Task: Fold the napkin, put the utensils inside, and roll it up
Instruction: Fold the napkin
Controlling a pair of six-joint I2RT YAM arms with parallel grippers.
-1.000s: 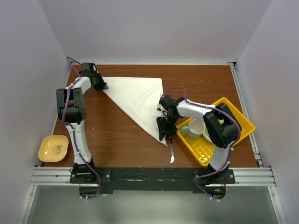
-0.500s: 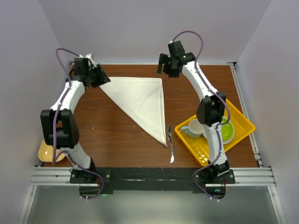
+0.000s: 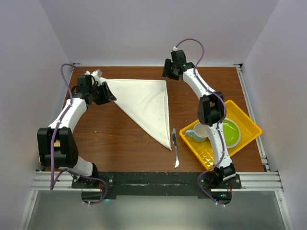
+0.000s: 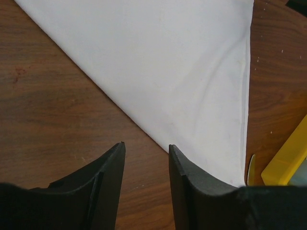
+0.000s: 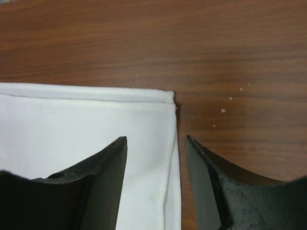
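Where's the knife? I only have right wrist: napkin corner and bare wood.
Observer: The knife lies on the table, beside the near tip of the napkin, between it and the yellow tray.
Operator: Napkin folded yet?
Observer: Yes. It lies flat as a triangle, its long edge running from the far left corner to the near tip.
Operator: Left arm?
Observer: The left gripper is by the napkin's far left corner, jaws open, holding nothing.
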